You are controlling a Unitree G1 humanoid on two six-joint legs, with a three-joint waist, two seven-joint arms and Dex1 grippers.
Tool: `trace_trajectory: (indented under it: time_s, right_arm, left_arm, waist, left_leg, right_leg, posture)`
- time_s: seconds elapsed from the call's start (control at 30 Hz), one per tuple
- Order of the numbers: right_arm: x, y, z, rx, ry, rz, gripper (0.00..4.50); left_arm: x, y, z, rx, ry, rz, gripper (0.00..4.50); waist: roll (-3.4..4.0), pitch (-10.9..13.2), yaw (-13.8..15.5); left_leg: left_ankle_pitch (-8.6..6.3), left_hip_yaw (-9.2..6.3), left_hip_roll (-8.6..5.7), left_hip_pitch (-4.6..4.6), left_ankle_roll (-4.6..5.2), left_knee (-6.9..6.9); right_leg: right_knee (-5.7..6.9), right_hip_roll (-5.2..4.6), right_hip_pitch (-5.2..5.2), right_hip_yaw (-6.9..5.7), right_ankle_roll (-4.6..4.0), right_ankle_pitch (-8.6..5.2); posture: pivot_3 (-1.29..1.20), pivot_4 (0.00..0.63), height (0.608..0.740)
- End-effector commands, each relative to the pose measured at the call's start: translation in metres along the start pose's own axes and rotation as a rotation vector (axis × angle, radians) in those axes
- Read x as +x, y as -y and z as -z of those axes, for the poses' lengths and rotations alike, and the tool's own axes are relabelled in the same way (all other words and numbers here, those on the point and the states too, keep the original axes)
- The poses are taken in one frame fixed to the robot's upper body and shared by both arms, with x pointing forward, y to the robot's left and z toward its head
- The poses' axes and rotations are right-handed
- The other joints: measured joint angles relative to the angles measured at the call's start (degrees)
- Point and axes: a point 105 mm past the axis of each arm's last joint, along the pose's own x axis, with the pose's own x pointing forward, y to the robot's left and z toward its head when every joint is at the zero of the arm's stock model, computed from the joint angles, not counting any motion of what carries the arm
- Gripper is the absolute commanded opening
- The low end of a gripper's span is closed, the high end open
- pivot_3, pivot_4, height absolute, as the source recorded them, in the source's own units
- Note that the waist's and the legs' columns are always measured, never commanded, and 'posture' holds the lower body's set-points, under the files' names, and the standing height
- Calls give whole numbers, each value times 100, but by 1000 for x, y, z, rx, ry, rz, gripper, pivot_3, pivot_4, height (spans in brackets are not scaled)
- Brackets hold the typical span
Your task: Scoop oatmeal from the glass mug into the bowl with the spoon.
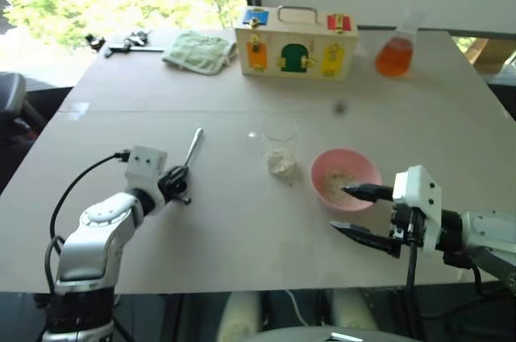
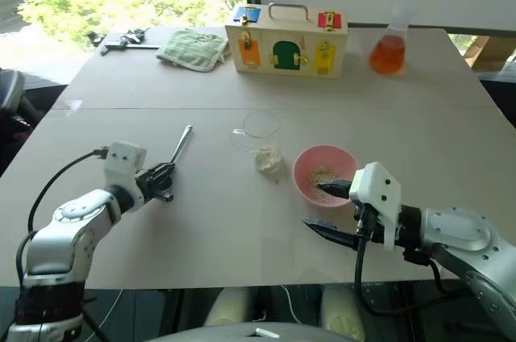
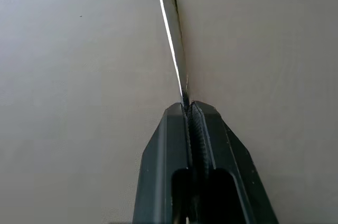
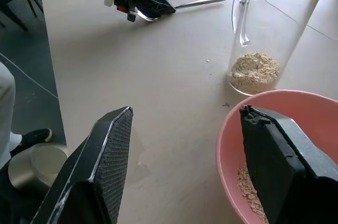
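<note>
- Oatmeal (image 4: 255, 72) sits as a small pale heap in the bottom of the glass mug (image 4: 266, 28), and a thinner scatter of flakes lies inside the pink bowl (image 1: 346, 177).
- Taking the mug as the landmark: it stands upright on the pale table (image 1: 242, 221), near the middle, with its thin handle on the side facing the spoon.
- The bowl rests just beside the mug, on the side towards the robot's right arm, close to it but not touching.
- The spoon (image 1: 192, 148) lies flat on the table well away from the mug, on the side towards the robot's left arm, its slim handle pointing away from the robot.
- The left gripper (image 1: 179, 177) is clamped on the near end of the spoon; in the left wrist view the two black fingers are pressed together with the metal stem coming out from between their tips.
- The right gripper (image 1: 360, 211) hangs at the near rim of the bowl, on the far side of it from the mug, with its fingers spread wide apart and nothing between them; one finger (image 4: 274, 160) reaches over the bowl, the other (image 4: 103, 166) is over bare table.
- Beyond the mug, at the far edge of the table, stand a wooden latch box (image 1: 296, 42), a flask of orange liquid (image 1: 394, 53) and a folded green cloth (image 1: 198, 51).
</note>
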Motion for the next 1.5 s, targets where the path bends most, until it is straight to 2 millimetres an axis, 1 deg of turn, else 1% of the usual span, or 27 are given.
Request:
trace_trajectory:
  time_s: [0.03,0.1,0.17,0.27,0.4,0.5,0.57,0.63,0.7,0.73,0.87,0.97,1.1,1.3,1.5]
  right_arm:
    - [1,0,-10,1,42,-32,3265]
    - [2,3,-13,35,60,-30,3265]
    - [4,5,-14,71,73,-29,3265]
    - [7,7,-14,169,91,-43,3265]
    - [11,4,-8,330,63,-86,3265]
    - [18,-1,-4,451,37,-112,3265]
    - [24,-1,-3,507,43,-101,3265]
    - [30,0,-6,538,67,-91,3265]
    - [37,1,-9,587,94,-82,3265]
    - [39,1,-10,603,101,-77,3265]
    - [50,6,-10,660,119,-26,3265]
    - [55,8,-11,697,136,2,3265]
    - [59,11,-15,744,185,46,3265]
    - [61,8,-18,792,223,75,3265]
    - [63,11,-17,825,250,98,3265]
  left_arm:
    - [-36,47,24,-77,57,195,56]
    - [-50,58,20,-96,120,231,56]
    - [-62,68,7,-95,220,274,56]
    - [-74,83,-4,-120,290,353,56]
    - [-88,116,-8,-47,293,547,56]
    - [-92,141,-7,30,274,710,56]
    - [-92,153,-6,68,263,794,56]
    - [-87,156,-6,102,265,825,56]
    - [-79,156,-8,116,278,851,56]
    - [-76,156,-9,135,284,862,56]
    - [-65,158,-13,178,308,910,56]
    - [-62,159,-14,191,319,931,56]
    - [-59,158,-14,191,325,932,56]
    - [-56,160,-16,148,348,933,56]
    - [-51,158,-20,130,373,891,56]
  waist:
    - [-3,2,12]
    - [-7,5,29]
    - [-14,12,70]
    - [-29,24,172]
    - [-31,27,171]
    - [-29,29,165]
    - [-29,28,165]
    - [-28,28,165]
    - [-27,27,167]
    - [-27,27,170]
    - [-27,27,167]
    - [-27,28,162]
    - [-27,28,160]
    - [-27,28,160]
    - [-27,28,158]
  left_leg:
    - [0,-1,-1,-6,-5,2]
    - [0,-3,-3,-12,-10,2]
    - [-9,-10,-7,-17,3,3]
    - [-13,-37,-12,-29,9,9]
    - [-15,-45,-19,-36,6,14]
    - [-17,-42,-23,-42,21,12]
    - [-18,-43,-23,-47,23,9]
    - [-18,-48,-23,-64,23,10]
    - [-16,-53,-25,-107,24,23]
    - [-16,-54,-27,-109,24,26]
    - [-16,-53,-29,-108,25,28]
    - [-16,-49,-28,-108,25,28]
    - [-16,-46,-24,-107,24,28]
    - [-16,-47,-23,-105,24,32]
    - [-15,-47,-20,-105,23,33]
  right_leg:
    - [-3,-10,-4,9,0,0]
    - [-14,-15,-3,7,-1,0]
    - [-18,-23,-5,-2,-19,-10]
    - [-21,-31,-6,-25,-28,-14]
    - [-22,-39,-4,-31,-36,-17]
    - [-35,-38,-5,-30,-36,-17]
    - [-43,-34,-6,-32,-36,-17]
    - [-45,-30,-12,-37,-36,-16]
    - [-37,-21,-52,-41,-32,-13]
    - [-31,1,-53,-42,-14,-3]
    - [-26,16,-54,-43,-12,-2]
    - [-23,22,-58,-44,-9,-1]
    - [-10,26,-63,-43,-8,-1]
    - [1,27,-63,-43,-7,-2]
    - [3,30,-63,-42,-7,-2]
  posture:
    - [0,150,740]
    - [0,150,740]
    - [0,150,740]
    - [0,150,740]
    - [0,150,740]
    - [0,150,740]
    - [0,150,740]
    - [0,150,740]
    - [0,150,740]
    - [0,150,740]
    - [0,150,740]
    - [0,150,740]
    - [0,150,740]
    - [0,150,740]
    - [0,150,740]
